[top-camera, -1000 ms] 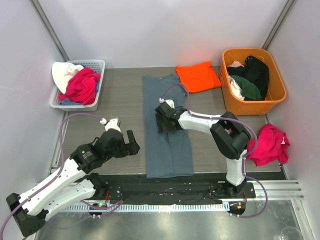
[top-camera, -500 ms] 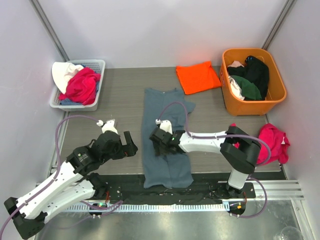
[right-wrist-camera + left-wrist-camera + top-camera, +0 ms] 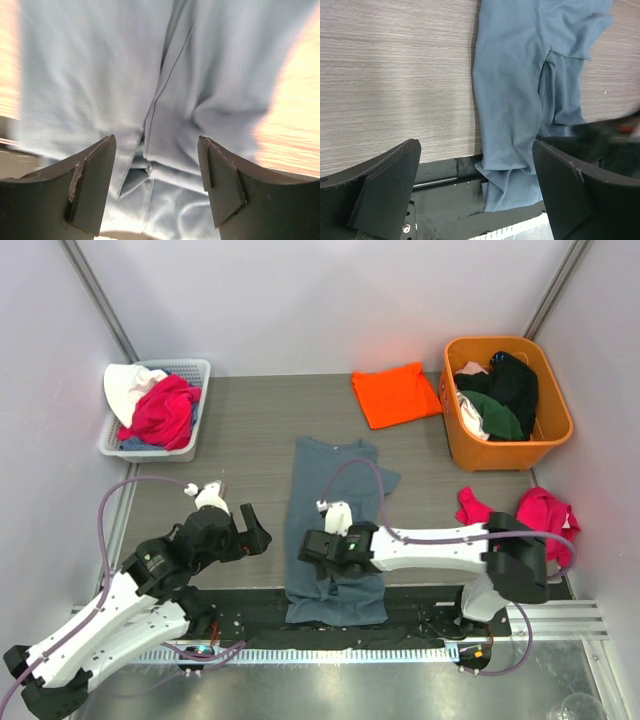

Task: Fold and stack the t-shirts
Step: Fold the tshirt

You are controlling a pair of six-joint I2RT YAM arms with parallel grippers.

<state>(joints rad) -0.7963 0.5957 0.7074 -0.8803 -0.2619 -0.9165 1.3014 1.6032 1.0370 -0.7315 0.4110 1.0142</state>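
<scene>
At the near edge of the grey wood-grain desk (image 3: 230, 440), the right gripper (image 3: 325, 552) sat low over the lower half of the large slate blue-grey cotton t-shirt (image 3: 338, 475). Its jaws were well apart. The right wrist view showed a raised crease of cloth running between the fingers (image 3: 92, 185), but nothing clearly pinched. To its left, the left gripper (image 3: 255, 532) hovered over bare desk just beside the shirt's long side, spread to its widest and empty.

The shirt lay lengthwise down the middle of the desk, folded narrow, with its hem rumpled and spilling over the near edge onto the black base rail (image 3: 250, 615). Well apart, at the far edge, the bright orange cotton t-shirt (image 3: 395, 393) lay folded flat.

The step in hand looked like halving the blue shirt. It would go best if each gripper pinched every layer at one hem corner and lifted just clear of the desk. Both should then carry the hem evenly toward the collar, so the fold landed square.
</scene>
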